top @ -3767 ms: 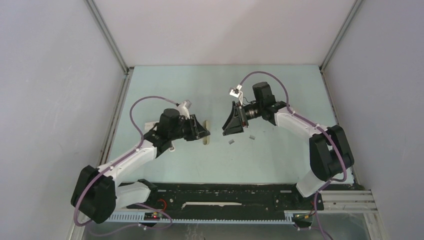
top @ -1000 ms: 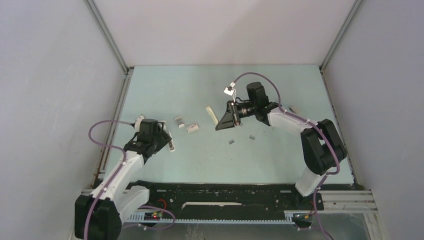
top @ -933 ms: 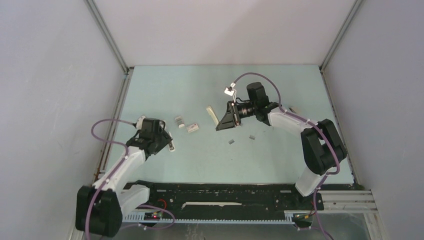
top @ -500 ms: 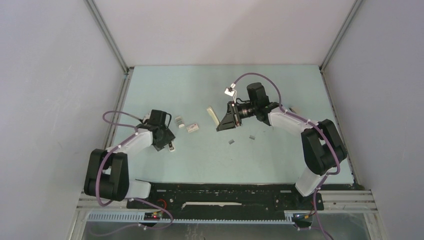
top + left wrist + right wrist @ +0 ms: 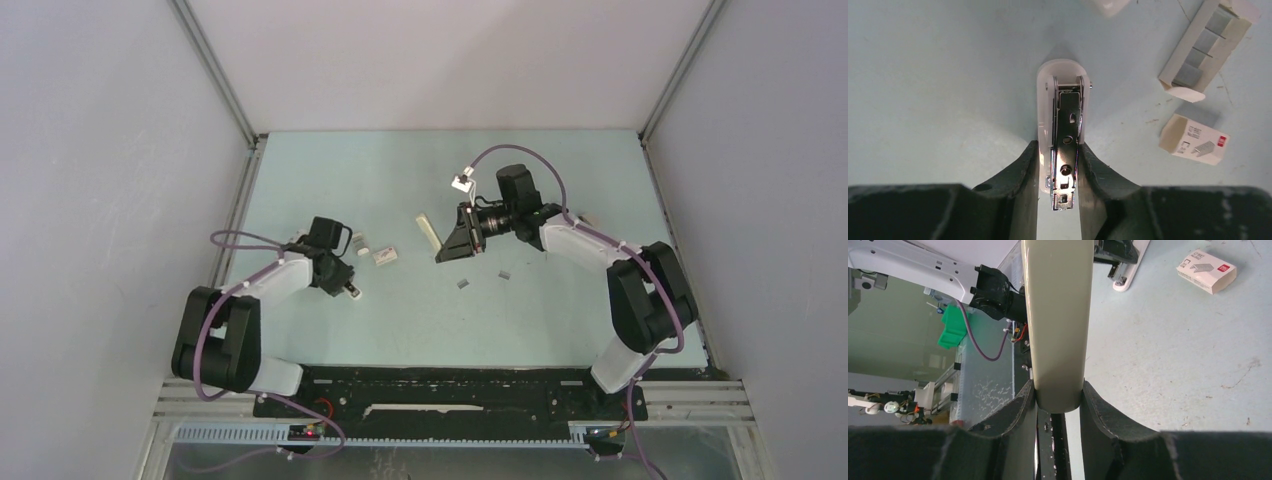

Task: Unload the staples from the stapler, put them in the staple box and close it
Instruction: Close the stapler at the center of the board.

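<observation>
A white stapler (image 5: pixel 1047 115) with its metal magazine (image 5: pixel 1068 125) showing lies on the pale green table. My left gripper (image 5: pixel 1058 147) is shut on its sides, and in the top view this gripper (image 5: pixel 343 282) is at the left with the stapler (image 5: pixel 353 293) poking out. My right gripper (image 5: pixel 1058 387) is shut on a long beige stapler (image 5: pixel 1057 315), held off the table near the middle (image 5: pixel 427 230). Two loose grey staples blocks (image 5: pixel 463 284) (image 5: pixel 505 273) lie below the right gripper (image 5: pixel 452 246). More staples (image 5: pixel 1190 75) sit in an open white box.
A closed small white printed box (image 5: pixel 1194 140) lies right of the white stapler, beside the open box (image 5: pixel 1175 55). In the top view both boxes (image 5: pixel 385 256) (image 5: pixel 362 244) lie between the arms. Grey walls enclose the table (image 5: pixel 340 180).
My left arm folded back and brought its gripper down onto the white stapler, and its jaws closed on it. The right arm with the beige stapler barely moved.
</observation>
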Available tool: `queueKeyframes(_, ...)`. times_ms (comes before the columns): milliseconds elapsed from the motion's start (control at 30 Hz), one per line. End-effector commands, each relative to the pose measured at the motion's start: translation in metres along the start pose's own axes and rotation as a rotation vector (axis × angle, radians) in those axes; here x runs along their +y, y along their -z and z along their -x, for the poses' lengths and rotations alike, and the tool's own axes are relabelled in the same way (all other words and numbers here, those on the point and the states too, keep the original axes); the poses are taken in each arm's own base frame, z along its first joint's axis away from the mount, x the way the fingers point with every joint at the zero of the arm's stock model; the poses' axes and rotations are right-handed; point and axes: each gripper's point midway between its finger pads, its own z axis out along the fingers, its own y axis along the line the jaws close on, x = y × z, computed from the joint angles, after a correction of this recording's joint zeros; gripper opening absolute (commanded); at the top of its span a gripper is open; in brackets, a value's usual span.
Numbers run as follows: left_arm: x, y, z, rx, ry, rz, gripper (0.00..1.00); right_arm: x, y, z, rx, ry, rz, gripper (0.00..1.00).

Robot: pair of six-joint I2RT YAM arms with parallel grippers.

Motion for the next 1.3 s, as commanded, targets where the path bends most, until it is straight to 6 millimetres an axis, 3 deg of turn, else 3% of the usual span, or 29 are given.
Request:
queueKeyframes(0, -0.004, 0.005, -0.044, 0.108, 0.164, 0.02, 0.23, 0.019, 0.01, 0.021, -0.031, 0.116, 0.016, 0.06)
queueKeyframes(267, -0.045, 0.02, -0.08, 0.139, 0.233, -0.065, 0.23, 0.018, 0.015, 0.015, -0.015, 0.142, -0.001, 0.06)
queueKeyframes(533, -0.062, 0.022, -0.098, 0.186, 0.234, -0.118, 0.27, 0.013, 0.021, 0.014, -0.015, 0.166, -0.028, 0.06)
queueKeyframes(700, -0.064, 0.03, -0.094, 0.175, 0.238, -0.157, 0.46, 0.011, 0.022, 0.01, -0.004, 0.188, -0.043, 0.06)
queueKeyframes(1000, -0.064, 0.053, -0.075, 0.102, 0.173, -0.266, 0.57, 0.012, 0.02, 0.005, 0.017, 0.231, -0.054, 0.06)
queueKeyframes(1267, -0.05, 0.08, -0.046, -0.062, -0.08, -0.4, 0.75, 0.018, 0.011, -0.002, 0.048, 0.28, -0.056, 0.06)
